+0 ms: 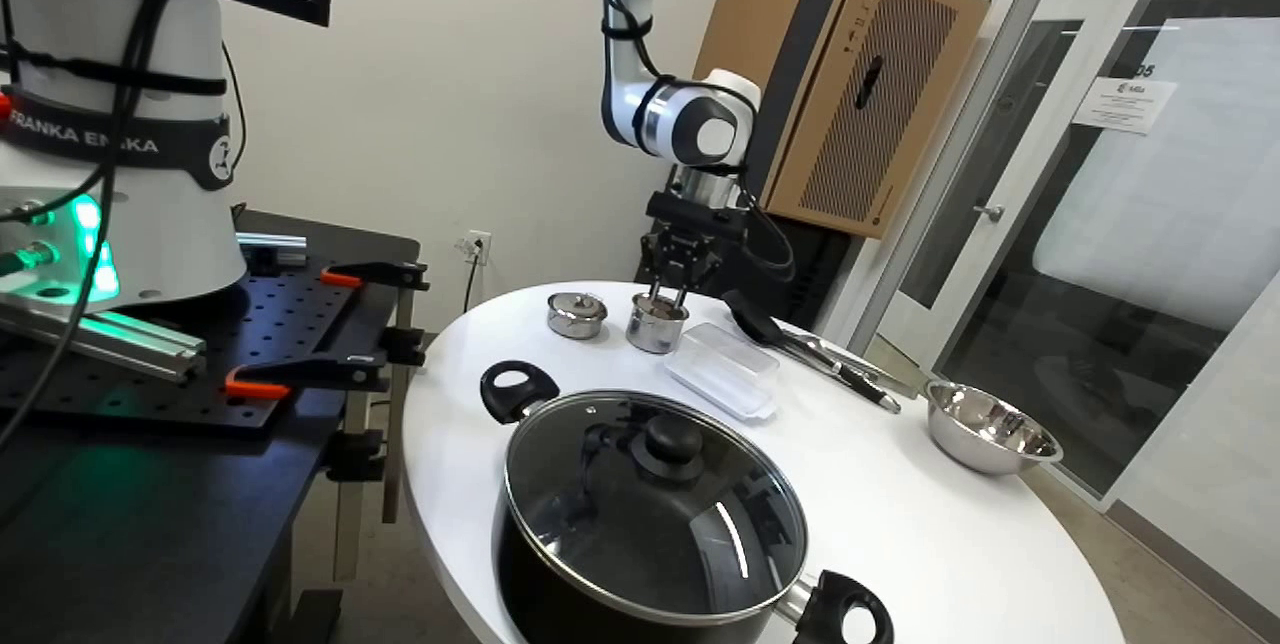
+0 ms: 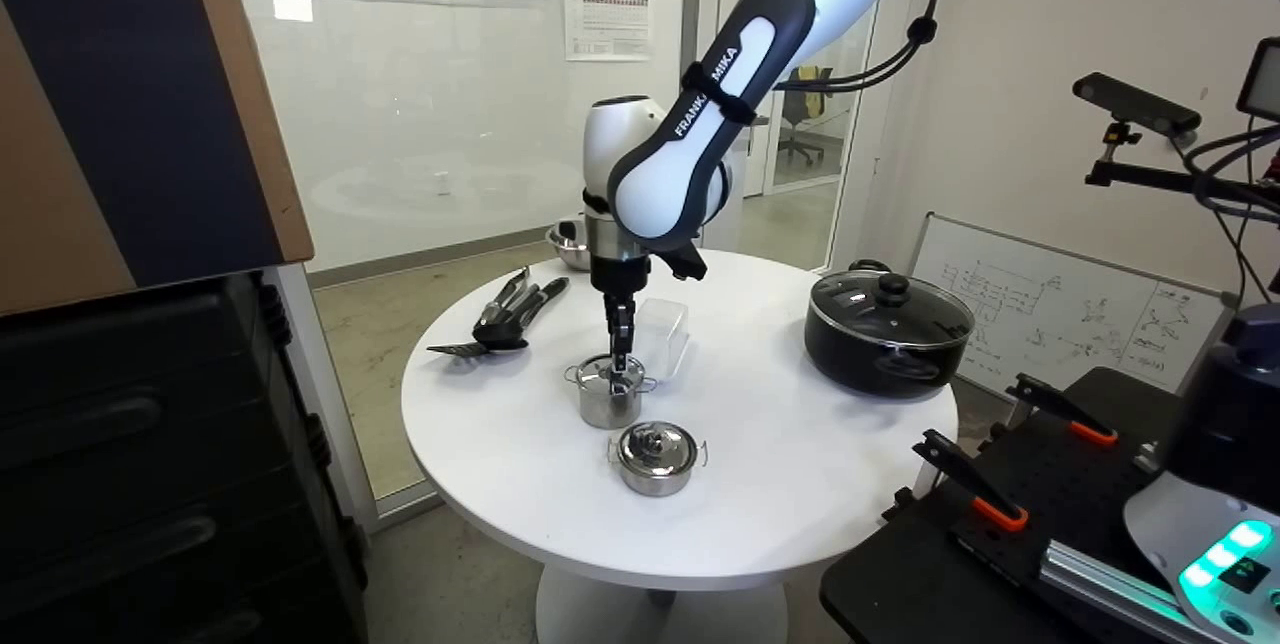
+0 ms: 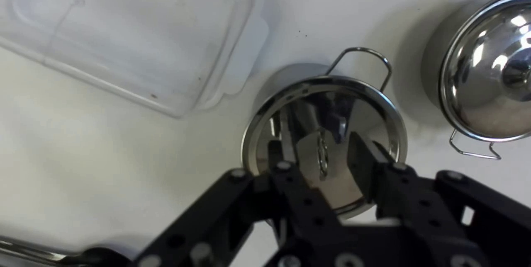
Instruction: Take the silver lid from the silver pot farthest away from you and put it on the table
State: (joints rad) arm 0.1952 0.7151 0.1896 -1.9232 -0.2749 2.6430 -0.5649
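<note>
The silver lid (image 3: 337,186) sits on the taller silver pot (image 1: 655,332) and has a thin loop handle standing up at its middle. The lid also shows in an exterior view (image 2: 592,373), with the pot (image 2: 608,408) under it. My gripper (image 3: 317,151) is open over the lid, one finger on each side of the handle, with gaps to it. In both exterior views the gripper (image 1: 668,300) points straight down, fingertips low at the lid (image 2: 619,376). Whether the fingertips touch the lid cannot be told. The white round table (image 2: 770,494) carries the pot.
A shorter lidded silver pot (image 2: 655,464) stands close beside the taller one. A clear plastic container (image 3: 137,35) lies on its other side. Black utensils (image 1: 800,344), a steel bowl (image 1: 985,424) and a large black pot with a glass lid (image 1: 650,514) also stand on the table.
</note>
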